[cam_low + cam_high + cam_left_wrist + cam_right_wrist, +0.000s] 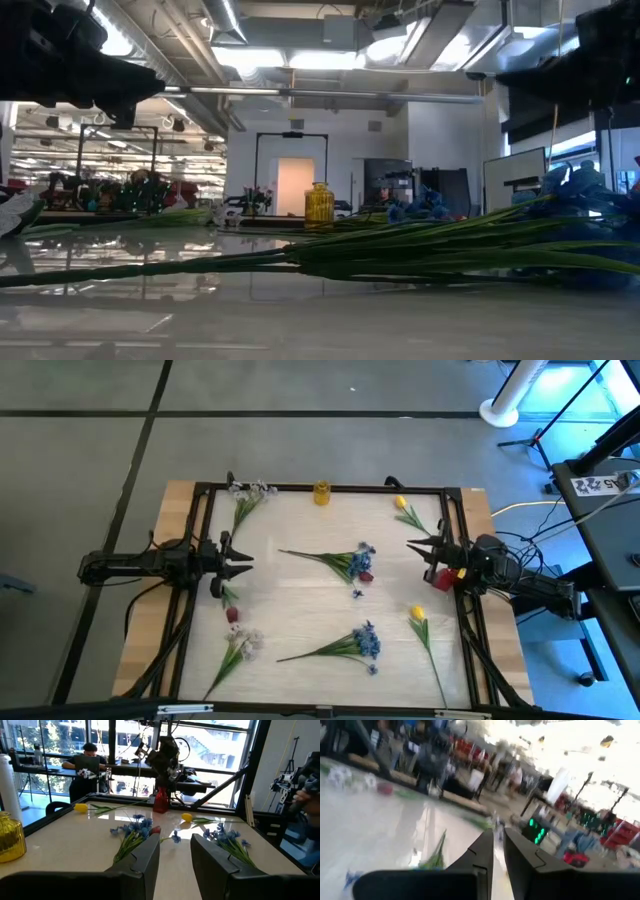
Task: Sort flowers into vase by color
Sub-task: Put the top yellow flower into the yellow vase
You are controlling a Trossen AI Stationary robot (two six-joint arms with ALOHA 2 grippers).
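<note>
High view: flowers lie scattered flat on the table (300, 585), none yet in the yellow vase (321, 492) at the far edge. The left gripper (243, 559) hovers at the left side, jaws partly open and empty; the right gripper (415, 546) hovers at the right, jaws nearly closed on nothing. The nearest blue cluster (352, 560) lies mid-table — stem end toward the left arm, bloom toward the right, long axis roughly across the table with a slight slant. A dark red bud (366, 575) rests just beside its bloom. Likely risks: a grasp at the bloom may snag the bud, and a thin stem lying flat may slip from the fingers — or a long stem may tip the light vase.
</note>
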